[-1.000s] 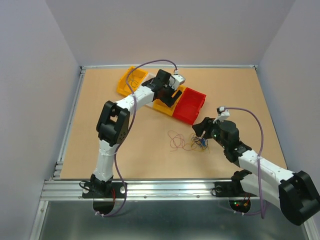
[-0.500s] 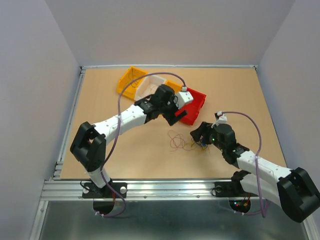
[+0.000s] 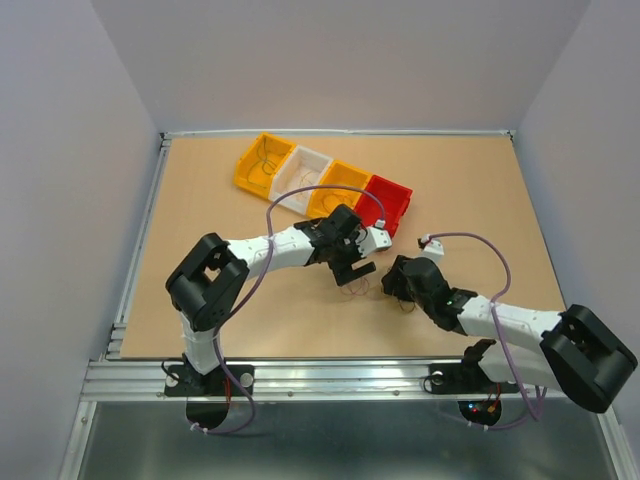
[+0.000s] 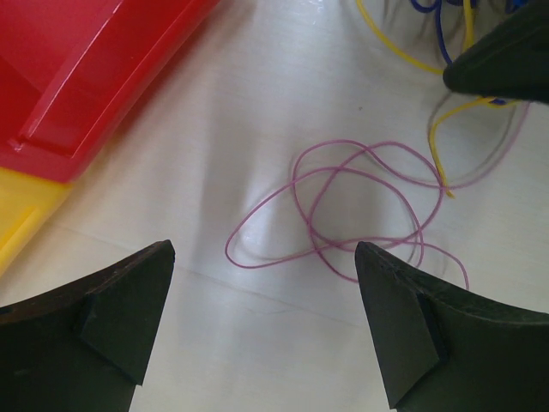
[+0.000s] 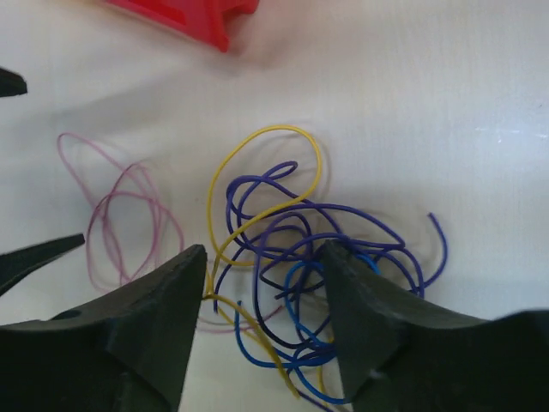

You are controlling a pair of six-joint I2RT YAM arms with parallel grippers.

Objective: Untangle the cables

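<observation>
Left gripper (image 4: 262,257) open wide, pink cable loop (image 4: 352,210) ahead between jaws. Right gripper (image 5: 264,249) open, jaws straddling purple-blue-yellow cable tangle (image 5: 296,236).

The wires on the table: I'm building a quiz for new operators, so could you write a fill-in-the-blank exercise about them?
Above the pink wire, the jaws of the left claw stand ___.
The right claw straddles a tangle of purple, blue and ___ wires.
The bin nearest the wires is ___.
Missing words: open; yellow; red.
</observation>
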